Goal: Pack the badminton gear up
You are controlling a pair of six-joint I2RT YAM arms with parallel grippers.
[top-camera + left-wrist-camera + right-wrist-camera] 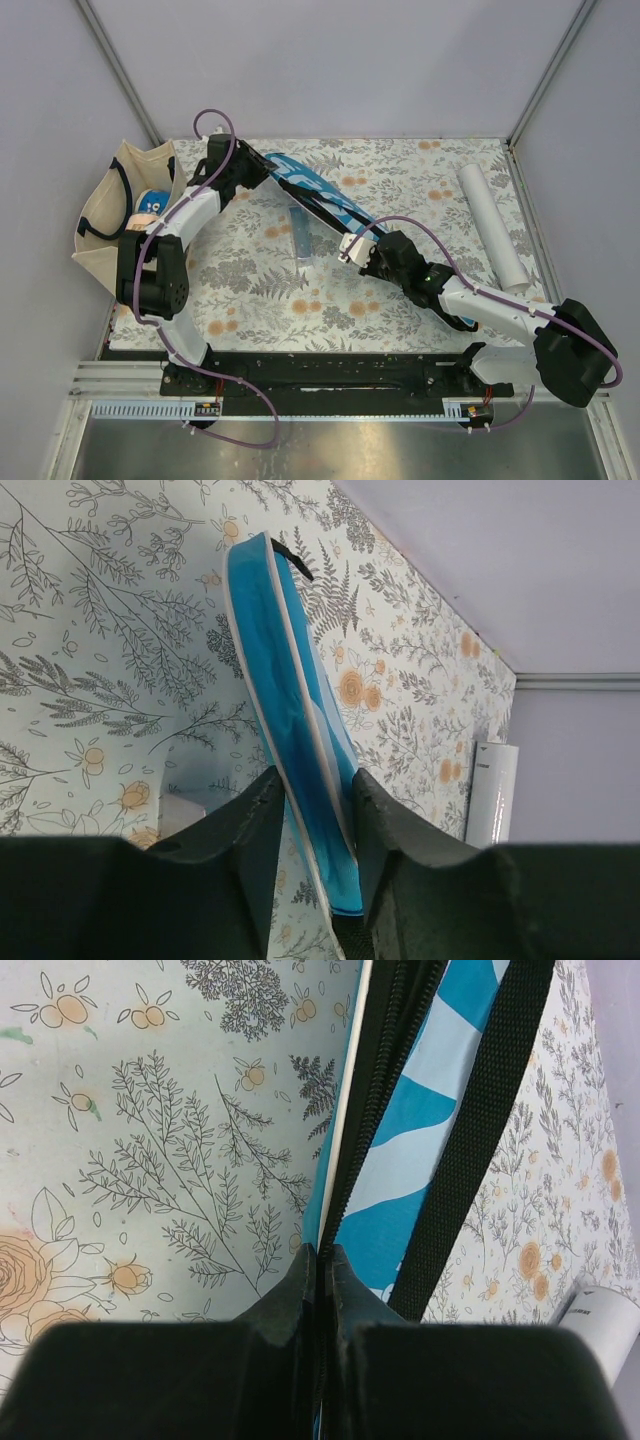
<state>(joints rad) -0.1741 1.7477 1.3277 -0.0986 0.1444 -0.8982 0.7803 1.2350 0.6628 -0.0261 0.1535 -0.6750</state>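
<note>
The blue "SPORT" cover (315, 190), edged in black, is on edge between both grippers, slanting across the middle of the floral table. My left gripper (250, 172) is closing on its far-left end; in the left wrist view the fingers (315, 800) are on either side of the blue panel (280, 660). My right gripper (352, 245) is shut on the middle of its long edge; in the right wrist view the jaws (322, 1260) pinch the black zipper edge beside the cover's blue-and-white face (400, 1160) and black strap (480, 1130). The long white tube (492, 225) lies at the right. Rackets and shuttlecocks are out of view.
A beige tote bag (100, 215) with dark handles sits off the table's left edge, with something blue and peach inside. A small pale-blue object (298, 232) stands on the table under the cover. The tube also shows in the left wrist view (490, 790) and in the right wrist view (600, 1320).
</note>
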